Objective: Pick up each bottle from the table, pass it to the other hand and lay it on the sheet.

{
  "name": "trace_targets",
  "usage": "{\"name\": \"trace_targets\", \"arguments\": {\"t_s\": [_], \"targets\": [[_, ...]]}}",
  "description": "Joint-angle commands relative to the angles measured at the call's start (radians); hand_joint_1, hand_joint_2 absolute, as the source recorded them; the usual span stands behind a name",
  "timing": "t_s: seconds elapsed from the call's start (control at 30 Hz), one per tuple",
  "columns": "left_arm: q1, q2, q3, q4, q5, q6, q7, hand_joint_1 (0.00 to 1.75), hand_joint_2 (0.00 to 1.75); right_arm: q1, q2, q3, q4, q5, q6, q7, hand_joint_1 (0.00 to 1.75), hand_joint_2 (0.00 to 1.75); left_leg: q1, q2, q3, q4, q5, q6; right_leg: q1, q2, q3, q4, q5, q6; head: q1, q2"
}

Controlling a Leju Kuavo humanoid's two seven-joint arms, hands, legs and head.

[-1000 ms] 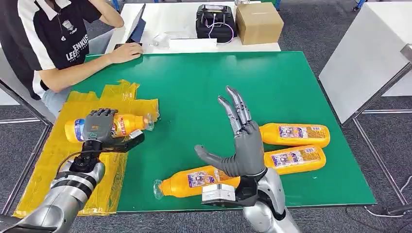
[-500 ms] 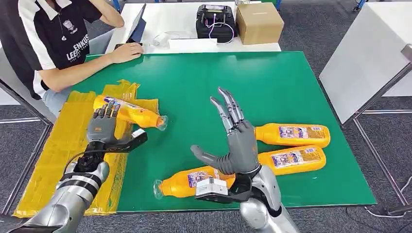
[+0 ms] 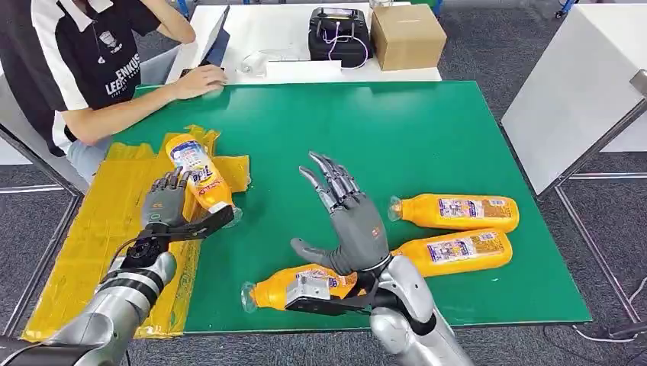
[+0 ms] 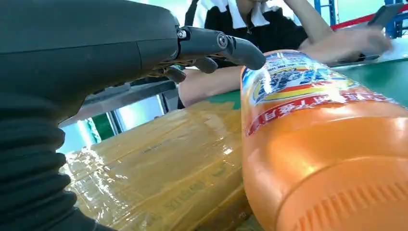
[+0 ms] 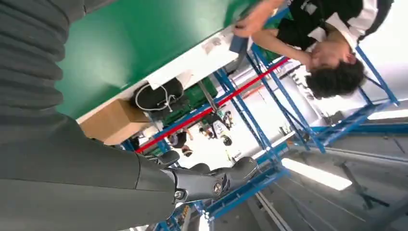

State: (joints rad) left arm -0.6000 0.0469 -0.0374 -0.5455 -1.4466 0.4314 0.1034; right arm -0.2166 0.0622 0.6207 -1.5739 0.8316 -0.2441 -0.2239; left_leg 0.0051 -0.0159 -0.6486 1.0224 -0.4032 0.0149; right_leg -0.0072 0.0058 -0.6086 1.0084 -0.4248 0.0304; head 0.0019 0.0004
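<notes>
Green counter (image 3: pixel 427 130) carries a yellow sheet (image 3: pixel 91 229) at the frame's left, where the laid bottle (image 3: pixel 200 177) rests. Three bottles (image 3: pixel 458 212) wait lower right. Left hand (image 3: pixel 164 204) lies beside it, right hand (image 3: pixel 347 221) hovers, both with fingers spread; ideally withdraw without nudging the bottle.

one orange bottle (image 3: pixel 198 174) lies on the yellow sheet (image 3: pixel 91 229); three bottles (image 3: pixel 458 212) lie on the green table (image 3: pixel 427 130).

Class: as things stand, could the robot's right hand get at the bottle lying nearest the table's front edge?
Probably yes: the right hand is open and empty well above that bottle, nothing between them.
</notes>
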Motion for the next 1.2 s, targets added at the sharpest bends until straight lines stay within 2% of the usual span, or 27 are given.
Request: {"name": "trace_targets", "arguments": {"t_s": [0.03, 0.07, 0.1, 0.13, 0.2, 0.27, 0.53, 0.8, 0.87, 0.9, 0.97, 1.0, 1.07, 1.2], "targets": [[-0.015, -0.039, 0.085, 0.01, 0.09, 0.101, -0.096, 0.0, 1.75, -0.062, -0.049, 0.057, 0.089, 0.036, 0.048, 0.021, 0.0, 1.75, 0.001, 0.001, 0.006, -0.001, -0.002, 0.0, 0.001, -0.001, 0.007, -0.002, -0.002, 0.0, 0.0, 0.0], [0.006, -0.056, 0.129, -0.048, 0.183, 0.176, -0.189, 0.0, 1.75, -0.07, -0.059, 0.078, 0.112, 0.06, 0.072, 0.027, 0.0, 1.75, 0.001, 0.001, 0.003, 0.0, -0.001, 0.0, 0.001, 0.0, 0.004, -0.001, -0.001, 0.0, 0.0, 0.0], [0.033, -0.071, 0.161, -0.118, 0.273, 0.192, -0.262, 0.0, 1.75, -0.079, -0.065, 0.098, 0.141, 0.077, 0.085, 0.028, 0.0, 1.75, 0.001, 0.001, 0.005, -0.001, -0.002, 0.0, 0.001, -0.001, 0.006, -0.002, -0.001, 0.0, 0.0, 0.0], [0.083, -0.11, 0.217, -0.276, 0.49, 0.153, -0.409, 0.0, 1.75, -0.101, -0.08, 0.14, 0.195, 0.121, 0.109, 0.034, 0.0, 1.75, 0.001, 0.002, 0.007, -0.001, -0.002, 0.0, 0.002, -0.001, 0.009, -0.003, -0.002, 0.0, 0.0, 0.0], [0.138, -0.14, 0.241, -0.462, 0.681, 0.061, -0.497, 0.0, 1.75, -0.137, -0.097, 0.19, 0.281, 0.147, 0.128, 0.03, 0.0, 1.75, 0.002, 0.002, 0.006, -0.001, -0.002, 0.0, 0.002, 0.0, 0.008, -0.004, -0.001, 0.0, 0.0, 0.0], [0.163, -0.153, 0.246, -0.566, 0.8, -0.011, -0.527, 0.0, 1.75, -0.171, -0.124, 0.231, 0.349, 0.147, 0.146, 0.01, 0.0, 1.75, 0.002, 0.003, 0.005, 0.0, -0.002, 0.0, 0.002, 0.0, 0.006, -0.003, -0.001, 0.0, 0.0, 0.0], [0.167, -0.171, 0.243, -0.63, 0.985, -0.072, -0.587, 0.0, 1.75, -0.194, -0.234, 0.283, 0.359, 0.122, 0.178, -0.035, 0.0, 1.75, 0.0, 0.001, 0.005, 0.0, -0.002, 0.0, 0.001, -0.001, 0.007, -0.003, -0.001, 0.0, 0.0, 0.0], [0.195, -0.172, 0.228, -0.67, 1.012, -0.086, -0.594, 0.0, 1.75, -0.151, -0.274, 0.268, 0.305, 0.131, 0.171, -0.016, 0.0, 1.75, 0.0, -0.001, 0.003, 0.0, -0.001, 0.0, 0.0, -0.002, 0.004, -0.002, -0.001, 0.0, 0.0, 0.0], [0.202, -0.172, 0.226, -0.677, 1.017, -0.087, -0.592, 0.0, 1.75, -0.136, -0.282, 0.263, 0.299, 0.155, 0.155, 0.006, 0.0, 1.75, 0.001, 0.0, 0.008, -0.001, -0.003, 0.0, 0.002, -0.003, 0.01, -0.004, -0.002, 0.0, 0.0, 0.0], [0.205, -0.172, 0.23, -0.678, 1.025, -0.09, -0.587, 0.0, 1.75, -0.128, -0.284, 0.261, 0.295, 0.166, 0.147, 0.015, 0.0, 1.75, 0.0, -0.001, 0.004, 0.0, -0.001, 0.0, 0.001, -0.003, 0.005, -0.002, -0.001, 0.0, 0.0, 0.0], [0.208, -0.17, 0.226, -0.678, 1.008, -0.073, -0.592, 0.0, 1.75, -0.123, -0.293, 0.264, 0.284, 0.159, 0.154, 0.008, 0.0, 1.75, 0.0, -0.001, 0.004, -0.001, -0.001, 0.0, 0.001, -0.002, 0.006, -0.002, -0.001, 0.0, 0.0, 0.0], [0.206, -0.173, 0.225, -0.677, 1.01, -0.076, -0.591, 0.0, 1.75, -0.123, -0.298, 0.263, 0.28, 0.146, 0.161, -0.001, 0.0, 1.75, 0.001, 0.0, 0.01, -0.001, -0.003, 0.0, 0.002, -0.003, 0.012, -0.005, -0.002, 0.0, 0.0, 0.0], [0.206, -0.173, 0.225, -0.677, 1.01, -0.076, -0.591, 0.0, 1.75, -0.123, -0.298, 0.263, 0.28, 0.146, 0.161, -0.001, 0.0, 1.75, 0.0, -0.001, 0.002, 0.0, 0.0, 0.0, 0.0, -0.002, 0.003, -0.001, 0.0, 0.0, 0.0, 0.0], [0.205, -0.175, 0.221, -0.676, 1.008, -0.076, -0.591, 0.0, 1.75, -0.126, -0.3, 0.262, 0.279, 0.143, 0.163, -0.004, 0.0, 1.75, 0.0, 0.0, 0.005, -0.001, -0.001, 0.0, 0.001, -0.003, 0.006, -0.003, -0.001, 0.0, 0.0, 0.0]]}}
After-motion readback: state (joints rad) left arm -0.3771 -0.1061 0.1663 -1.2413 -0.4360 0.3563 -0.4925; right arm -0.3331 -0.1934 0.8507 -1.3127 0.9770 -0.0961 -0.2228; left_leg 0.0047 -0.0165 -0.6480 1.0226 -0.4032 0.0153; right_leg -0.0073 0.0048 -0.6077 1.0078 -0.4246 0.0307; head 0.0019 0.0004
